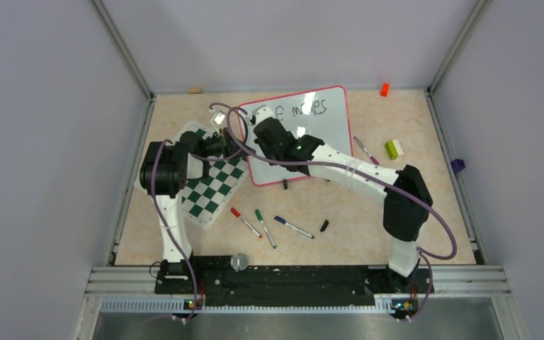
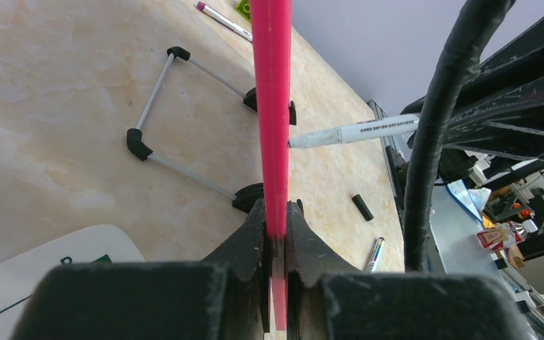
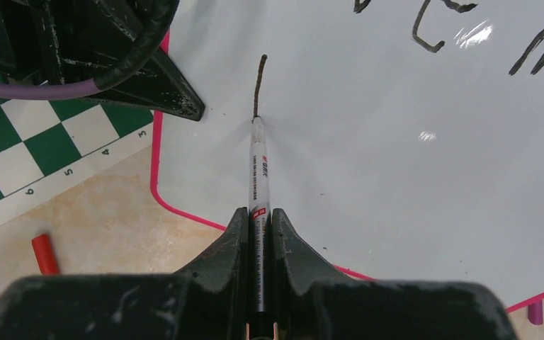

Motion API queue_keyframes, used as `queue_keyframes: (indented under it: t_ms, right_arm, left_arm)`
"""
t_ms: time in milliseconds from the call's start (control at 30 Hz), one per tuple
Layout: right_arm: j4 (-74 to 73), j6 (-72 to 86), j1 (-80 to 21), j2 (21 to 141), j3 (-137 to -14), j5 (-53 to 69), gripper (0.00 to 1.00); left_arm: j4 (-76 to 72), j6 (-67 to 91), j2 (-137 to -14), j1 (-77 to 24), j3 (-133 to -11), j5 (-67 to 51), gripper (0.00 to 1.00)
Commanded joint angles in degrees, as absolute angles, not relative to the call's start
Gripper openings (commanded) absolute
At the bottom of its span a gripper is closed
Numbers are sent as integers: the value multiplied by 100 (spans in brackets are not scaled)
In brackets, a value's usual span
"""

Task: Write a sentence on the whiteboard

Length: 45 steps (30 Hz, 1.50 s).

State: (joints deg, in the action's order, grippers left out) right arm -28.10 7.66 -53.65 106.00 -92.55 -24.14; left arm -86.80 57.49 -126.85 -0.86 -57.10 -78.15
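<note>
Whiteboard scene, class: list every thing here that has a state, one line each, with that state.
whiteboard, partly written, frame clamped
sentence, unfinished, second line just one stroke
left gripper, shut on the whiteboard
right gripper, shut on the marker
marker, uncapped, tip on the whiteboard
black cap, off, lying on the table

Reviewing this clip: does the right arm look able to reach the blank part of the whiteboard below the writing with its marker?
Likely yes. The right gripper has the marker tip on the whiteboard, with bare surface around it; the left gripper only pinches the edge.
</note>
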Motion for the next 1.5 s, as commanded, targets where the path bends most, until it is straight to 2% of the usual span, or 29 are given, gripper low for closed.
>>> queue_keyframes:
  t_ms: [0,567,1300,1467]
  right_arm:
    - [-2747,811,-5273,10247,-9670,-2376,0]
    - [-2725,657,-5102,10436,-9999,-2442,0]
    - [-2714,711,-5079,10450,-9809,-2522,0]
    - [-2688,716,-5076,10464,-9785,-2194,0]
  left_arm:
    - [-9277,5369,-12446,-88,-5641,-7935,0]
    - [-9268,5370,-12445,-98,-5647,-7945,0]
    - [-9273,5378,-12453,-117,-5685,-7984,0]
    - [-9272,5379,-12463,-125,-5689,-7980,0]
